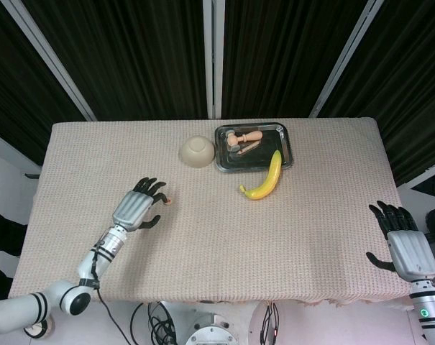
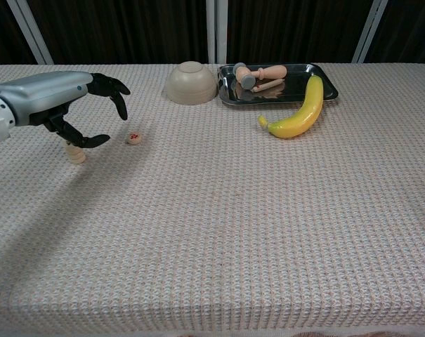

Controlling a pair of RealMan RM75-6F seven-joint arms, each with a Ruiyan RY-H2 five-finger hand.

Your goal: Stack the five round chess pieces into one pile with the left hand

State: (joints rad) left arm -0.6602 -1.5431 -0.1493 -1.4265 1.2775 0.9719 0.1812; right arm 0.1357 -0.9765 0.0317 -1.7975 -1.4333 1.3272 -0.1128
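The left hand (image 2: pixel 72 105), fingers spread and grasping nothing, is hovering beside the loose chess piece (image 2: pixel 133 137) lying at its three o'clock, a light, hard, slick-looking disc probably best pinched across its rim.

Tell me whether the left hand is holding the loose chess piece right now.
No. In the chest view the left hand hovers open beside the loose chess piece, which lies alone on the table.
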